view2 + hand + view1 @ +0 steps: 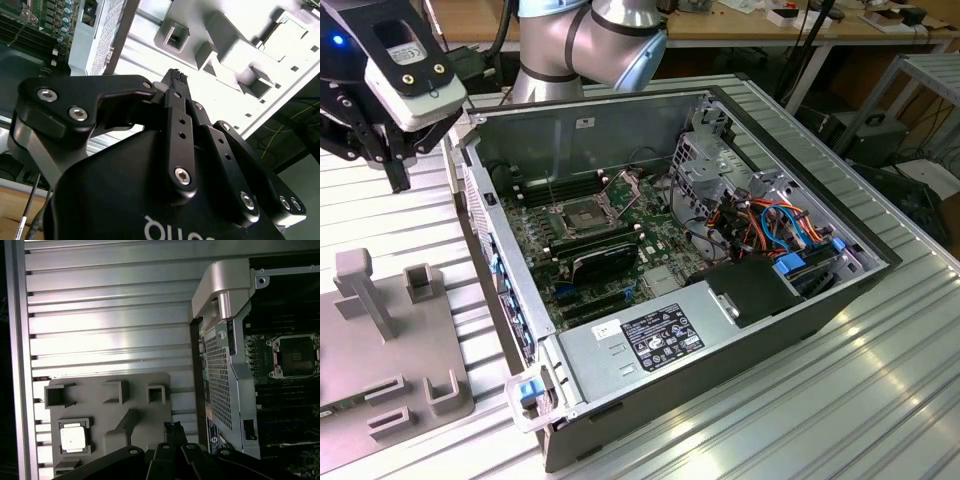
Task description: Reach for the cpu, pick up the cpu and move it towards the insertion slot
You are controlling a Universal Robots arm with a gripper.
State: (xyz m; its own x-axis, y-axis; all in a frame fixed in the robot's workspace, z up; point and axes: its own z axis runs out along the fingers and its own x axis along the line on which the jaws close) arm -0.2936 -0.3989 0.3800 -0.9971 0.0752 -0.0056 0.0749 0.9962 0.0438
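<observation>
1. The gripper (pixel 175 76) has its two black fingers drawn together until the tips meet, and there is nothing between them (both wrist views agree on this).
2. In the exterior view the gripper (pixel 398 183) hangs at the view's upper left, above the ribbed metal table (pixel 820 400), just outside the wall of the open computer case (pixel 570 130).
3. In the first wrist view the closed fingertips (pixel 172 426) sit over the edge of a grey fixture plate (pixel 135 390), between the plate's raised holders and the perforated side of the case (pixel 220 355).
4. The cpu (pixel 72 436) lies flat, pale face up, in a square holder on that same plate; it is well apart from the fingertips and nothing touches it.
5. The insertion slot (pixel 295 356) is inside the case on the green board, its silver frame around a dark centre. In the exterior view the insertion slot (pixel 582 217) has its hinged bracket standing up beside it.
6. Farther into the case, towards the exterior view's right, a bundle of orange and blue cables (pixel 770 220) runs beside a metal drive cage (pixel 705 165), and a silver labelled box (pixel 650 335) fills the near corner.
</observation>
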